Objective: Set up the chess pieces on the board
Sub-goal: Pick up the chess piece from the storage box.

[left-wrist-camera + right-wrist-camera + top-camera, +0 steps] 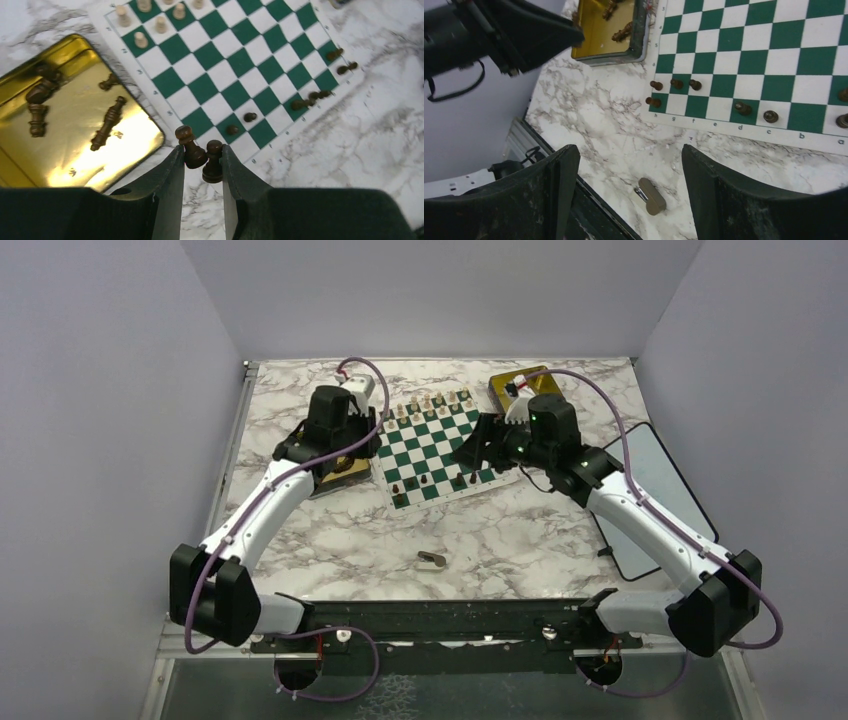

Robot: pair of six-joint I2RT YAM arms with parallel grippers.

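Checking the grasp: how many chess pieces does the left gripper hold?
2 in the left gripper: one tilted dark piece by one finger, one upright piece by the other; none apparently hidden.

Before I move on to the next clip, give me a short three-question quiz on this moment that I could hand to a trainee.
1. True or false: the right gripper is holding a chess piece.
2. How many dark pieces are pinched in the left gripper? A: none. B: two. C: four.
3. Fill in the gap: beside the board, more dark pieces lie on their sides in a ____-coloured tin.

Key:
1. False. Its fingers are wide apart with nothing between them.
2. B.
3. Gold.
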